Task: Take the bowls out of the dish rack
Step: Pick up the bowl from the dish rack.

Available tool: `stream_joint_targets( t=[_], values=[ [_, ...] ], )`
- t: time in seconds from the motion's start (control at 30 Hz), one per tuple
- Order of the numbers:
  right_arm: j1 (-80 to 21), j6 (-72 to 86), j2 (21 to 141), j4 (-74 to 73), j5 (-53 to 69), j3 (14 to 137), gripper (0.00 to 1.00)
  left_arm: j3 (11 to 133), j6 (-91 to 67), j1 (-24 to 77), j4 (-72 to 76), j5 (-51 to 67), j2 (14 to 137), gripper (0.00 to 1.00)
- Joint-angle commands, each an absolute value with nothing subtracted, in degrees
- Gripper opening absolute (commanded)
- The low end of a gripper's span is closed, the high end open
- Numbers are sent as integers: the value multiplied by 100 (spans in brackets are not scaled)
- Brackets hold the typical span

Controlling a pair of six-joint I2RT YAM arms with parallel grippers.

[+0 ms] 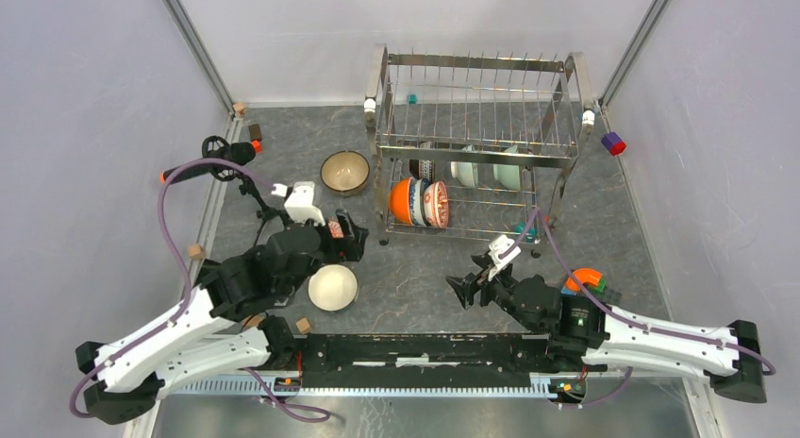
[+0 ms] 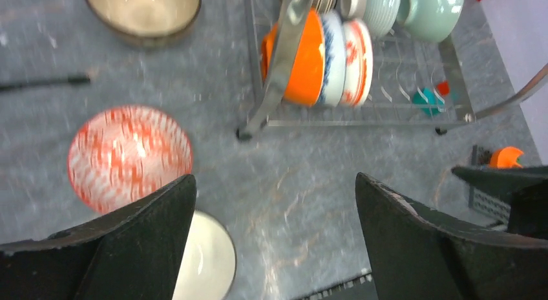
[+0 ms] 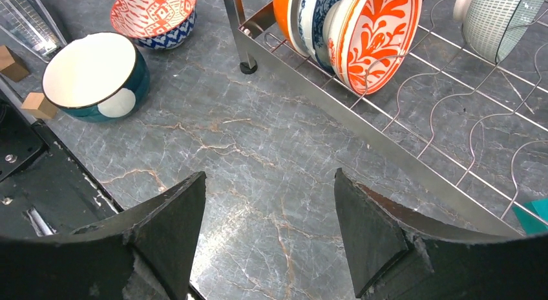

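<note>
from above, the dish rack stands at the back, with bowls on edge in its lower tier. a tan bowl and a white-lined bowl sit on the table left of it.

left wrist: the left gripper has its fingers wide apart over bare table, with a red patterned bowl just beside.

right wrist: the right gripper is spread too and empty, near the dish rack.

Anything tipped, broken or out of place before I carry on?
Nothing stands out. The tan bowl, red bowl and teal bowl sit upright on the table; the rest stand on edge in the rack.
</note>
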State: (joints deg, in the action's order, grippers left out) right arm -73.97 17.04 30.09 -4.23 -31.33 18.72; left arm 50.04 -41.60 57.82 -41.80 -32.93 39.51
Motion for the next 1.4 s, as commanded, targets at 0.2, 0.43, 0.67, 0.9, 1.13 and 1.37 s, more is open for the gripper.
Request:
stream_joint_targets(
  t=[0.2,0.43,0.67,0.9,1.13,1.37],
  values=[
    [-7391,1845,2987,451,-3400,1286,77,4875,-1122,5282,-904,-3235,5370,100],
    [-7392,1901,3093,1131,-4085,1324,76,4406,-1871,4611,94,-2241,5757,100],
    [-7177,1867,4363,1463,-4492,2158,72,4168,-2197,4306,246,-2114,6063,91],
    [-6125,2369,5086,2336,-3500,2352,67,4111,-2275,4284,392,-2196,6509,84],
    [-5261,2601,5630,3472,-2620,2192,60,4212,-2398,4262,167,-2345,6799,76],
    [-4563,3129,6333,3860,-1678,2388,56,4160,-2478,4278,71,-2317,6679,72]
  ],
)
